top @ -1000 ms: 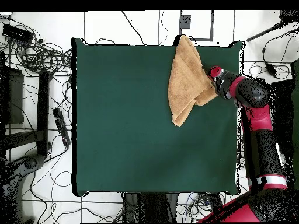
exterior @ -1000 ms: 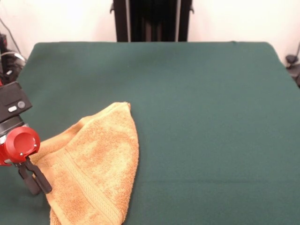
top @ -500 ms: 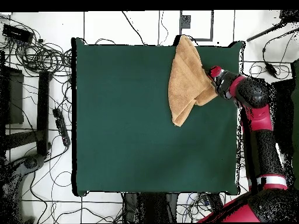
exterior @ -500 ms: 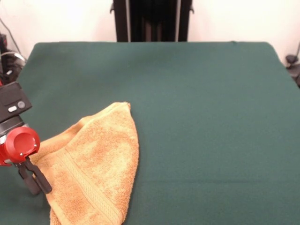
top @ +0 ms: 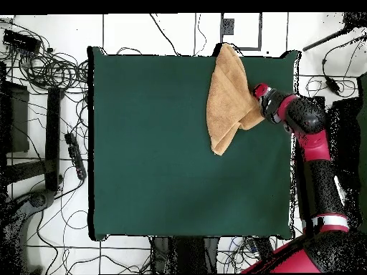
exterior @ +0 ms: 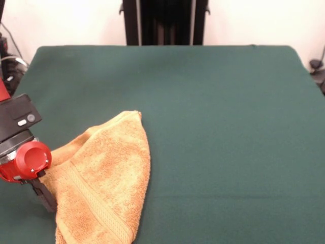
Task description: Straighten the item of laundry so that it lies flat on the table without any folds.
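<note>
The item of laundry (exterior: pixel 101 178) is an orange-yellow terry towel, folded over itself into a rough triangle with a woven band running along its near part. It lies at the front-left corner of the green table (exterior: pixel 218 127) and reaches the front edge. From above, the towel (top: pixel 228 97) sits at the top right of the table (top: pixel 158 157), with its tip over the top edge. My gripper (exterior: pixel 46 199), below a red wrist, is low against the towel's left edge, and the cloth partly hides it. In the overhead view the gripper (top: pixel 256 94) touches the towel's right side.
A black stand (exterior: pixel 165 23) rises behind the table's far edge. Cables and equipment (top: pixel 43 68) lie on the floor off the table's left side in the overhead view. My arm (top: pixel 315 157) runs along the table's right edge there.
My gripper has shifted slightly toward the towel and now presses into its edge, which hides more of it. The towel has kept its shape and place.
</note>
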Controlling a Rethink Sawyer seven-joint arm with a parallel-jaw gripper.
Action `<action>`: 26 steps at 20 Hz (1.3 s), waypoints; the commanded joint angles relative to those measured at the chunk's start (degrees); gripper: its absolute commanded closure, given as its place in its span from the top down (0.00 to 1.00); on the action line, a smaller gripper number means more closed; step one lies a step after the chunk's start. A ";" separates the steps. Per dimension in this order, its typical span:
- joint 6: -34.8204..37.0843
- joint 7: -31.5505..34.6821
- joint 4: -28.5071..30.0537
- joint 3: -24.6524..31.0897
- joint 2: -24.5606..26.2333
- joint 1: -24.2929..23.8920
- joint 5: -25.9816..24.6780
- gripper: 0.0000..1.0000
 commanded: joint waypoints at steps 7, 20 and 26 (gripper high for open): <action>5.17 -12.39 2.14 1.79 3.20 2.38 -5.03 0.00; 8.42 2.11 11.68 3.20 -6.35 0.64 1.88 0.00; 5.77 7.92 18.04 5.56 -10.24 -0.46 6.28 0.00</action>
